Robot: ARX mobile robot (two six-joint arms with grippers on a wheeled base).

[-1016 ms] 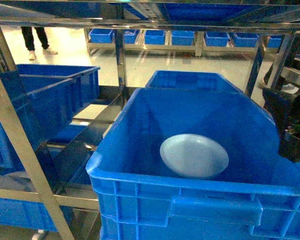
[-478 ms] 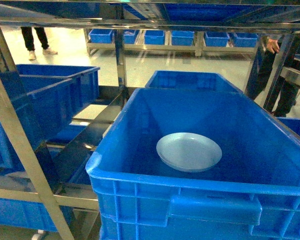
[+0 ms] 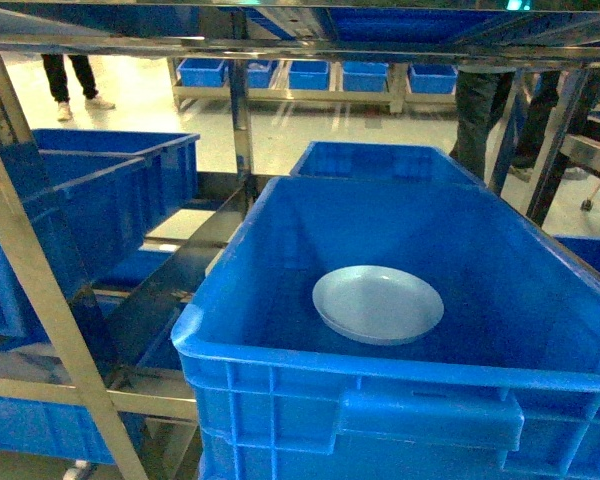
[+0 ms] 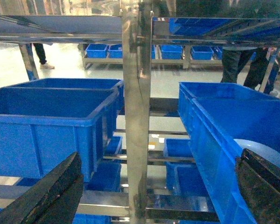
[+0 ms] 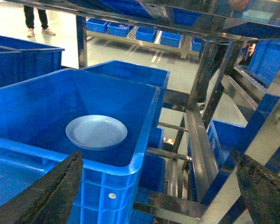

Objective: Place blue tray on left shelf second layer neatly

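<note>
The blue tray [image 3: 378,304] lies flat on the floor of a deep blue crate [image 3: 400,390], roughly at the middle of that floor and apart from all four walls. In the left wrist view most of the tray [image 4: 266,151] shows over the crate's near wall; the right wrist view shows it whole [image 5: 96,132].

Neither gripper appears in the head view. The left gripper [image 4: 149,196] shows only as two dark fingertips at the bottom corners of its own view, spread wide with nothing between them. The right gripper [image 5: 154,196] looks the same: two dark tips cut off by the frame edge, wide apart, holding nothing.

The left shelf [image 3: 40,300] stands to the left of the crate, its shiny uprights [image 4: 136,116] reflecting the blue around them, so the tier edges are hard to trace. Another crate [image 3: 90,200] sits on it, cut off at the left edge. Which tier is the second cannot be told. Legs of people [image 3: 480,110] in the background are cut off above by the shelf rail.
</note>
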